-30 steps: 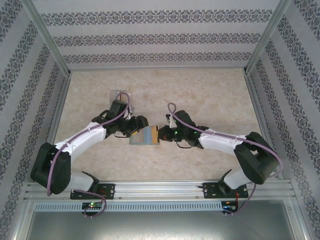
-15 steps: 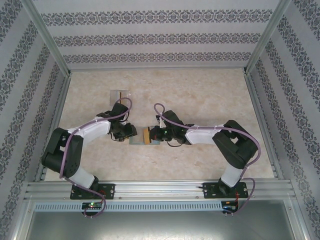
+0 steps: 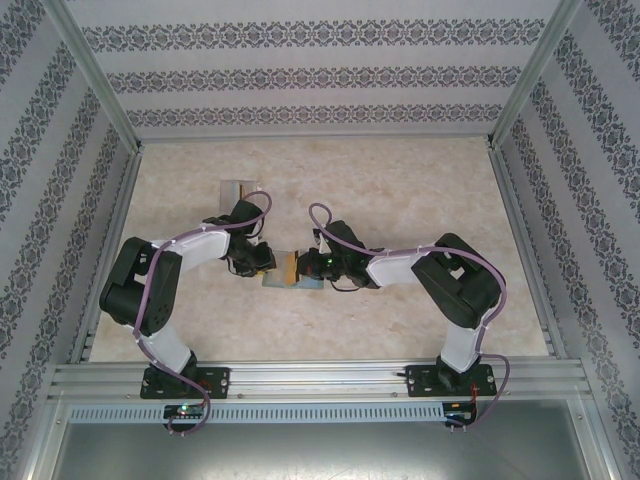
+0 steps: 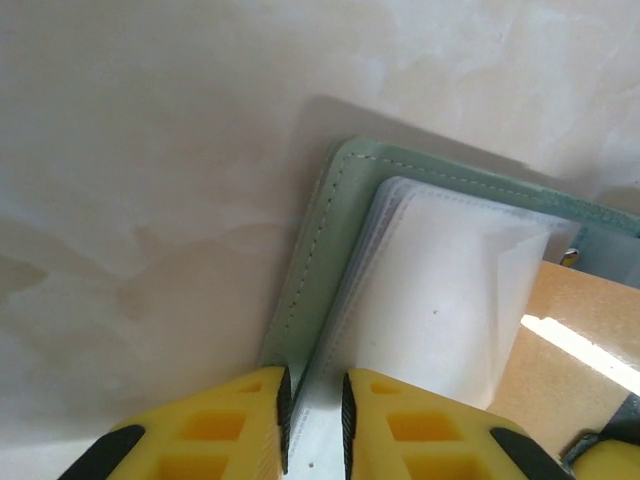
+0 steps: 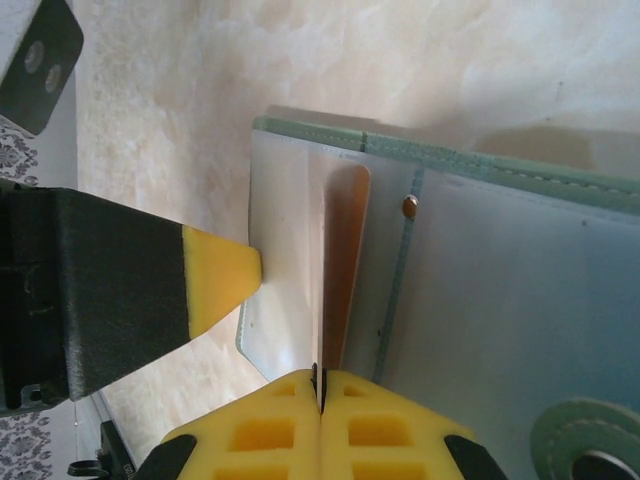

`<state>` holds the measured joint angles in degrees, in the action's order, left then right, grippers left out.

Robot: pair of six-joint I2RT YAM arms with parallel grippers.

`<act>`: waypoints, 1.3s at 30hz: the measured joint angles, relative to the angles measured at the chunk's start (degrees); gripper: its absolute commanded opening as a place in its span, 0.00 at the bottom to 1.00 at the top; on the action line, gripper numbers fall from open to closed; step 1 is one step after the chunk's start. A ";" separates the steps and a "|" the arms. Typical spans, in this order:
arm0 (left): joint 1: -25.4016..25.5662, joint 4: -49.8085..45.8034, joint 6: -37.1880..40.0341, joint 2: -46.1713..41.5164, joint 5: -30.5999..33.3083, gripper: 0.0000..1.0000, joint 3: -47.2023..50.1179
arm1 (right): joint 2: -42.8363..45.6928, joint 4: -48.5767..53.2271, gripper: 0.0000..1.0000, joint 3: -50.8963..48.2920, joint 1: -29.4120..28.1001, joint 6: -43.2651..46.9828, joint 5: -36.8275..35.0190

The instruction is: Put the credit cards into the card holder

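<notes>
Holder [image 4: 318, 240]: sage-green stitched cover, lying open and flat near mid-table [image 3: 400, 190], between the two wrists. Stack of clear sleeves [image 4: 440, 290] inside, frosted, edges fanned. Small brass stud [image 5: 410, 207] on the inner spine.

Card [image 4: 560, 340]: orange, held on edge. Its leading edge seems to sit inside a sleeve mouth, but the plastic blurs it.

Left gripper [image 4: 314, 390]: jaws drawn to a narrow slot, closing over the near edge of the sleeves and the cover.

Right gripper [image 5: 320, 385]: pads pressed together on the card's near edge.

Clear stand [image 3: 238, 189] sits well apart, toward the far left.

Against a second ago: both arms have folded. The left elbow has come up and inward, the right elbow has pulled in from the right wall. The wrists are closer over the holder, which has barely shifted.
</notes>
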<state>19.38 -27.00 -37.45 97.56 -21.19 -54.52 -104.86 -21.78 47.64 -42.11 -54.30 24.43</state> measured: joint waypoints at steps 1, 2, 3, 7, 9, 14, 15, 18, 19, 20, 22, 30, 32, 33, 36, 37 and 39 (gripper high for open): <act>0.00 0.00 0.00 0.02 0.00 0.23 0.00 | 0.00 -0.15 0.00 -0.02 0.02 -0.02 0.00; 0.00 0.00 0.00 0.02 -0.04 0.23 0.00 | 0.00 -0.26 0.00 -0.04 0.02 -0.11 0.00; 0.00 0.02 0.00 0.07 -0.15 0.22 0.00 | 0.00 -0.46 0.00 -0.13 0.17 -0.22 0.00; 0.00 0.15 0.00 0.17 -0.46 0.21 0.02 | 0.00 -1.55 0.00 -0.81 0.63 -1.18 -0.02; 0.00 0.17 -0.02 0.22 -0.68 0.21 0.02 | 0.00 -2.56 0.00 -1.44 0.76 -1.51 -0.04; 0.00 0.20 -0.02 0.22 -0.85 0.20 0.04 | -0.98 -4.76 0.00 -1.92 0.70 -2.43 0.02; 0.00 0.20 -0.02 0.22 -0.85 0.20 0.04 | -1.25 -5.14 0.00 -1.90 0.70 -2.62 0.02; 0.00 0.20 -0.02 0.22 -1.03 0.20 0.04 | -2.03 -6.64 0.00 -1.90 0.33 -3.17 -0.02; 0.00 0.20 -0.02 0.22 -1.05 0.20 0.04 | -2.27 -7.26 0.00 -1.86 0.17 -3.43 0.00; 0.00 0.20 -0.02 0.22 -1.05 0.20 0.04 | -2.51 -7.67 0.00 -1.77 -0.07 -3.74 -0.02; 0.00 0.22 -0.04 0.22 -1.05 0.20 0.04 | -2.69 -8.11 0.00 -1.68 -0.15 -4.20 -0.04; 0.00 0.28 -0.20 0.26 -1.22 0.21 0.04 | -2.78 -8.87 0.00 -1.90 -0.70 -7.13 -0.79; 0.00 0.44 -0.28 0.33 -1.33 0.21 0.04 | -2.93 -8.94 0.00 -1.88 -0.96 -7.54 -0.90; 0.00 0.48 -0.33 0.39 -1.46 0.21 0.04 | -3.10 -8.94 0.00 -1.84 -1.09 -7.78 -0.90; 0.00 0.61 -0.52 0.44 -1.73 0.21 0.04 | -3.30 -8.94 0.15 -1.86 -1.18 -8.72 -0.94; 0.00 0.66 -0.57 0.46 -1.90 0.21 0.04 | -3.28 -8.90 0.17 -1.86 -1.20 -8.83 -1.07; 0.00 0.66 -0.57 0.63 -2.25 0.21 -0.02 | -3.17 -7.89 0.22 -2.25 -1.29 -8.83 -1.38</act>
<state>19.38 -26.35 -38.02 98.19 -23.44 -54.54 -108.03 -29.67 45.39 -43.40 -63.13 23.05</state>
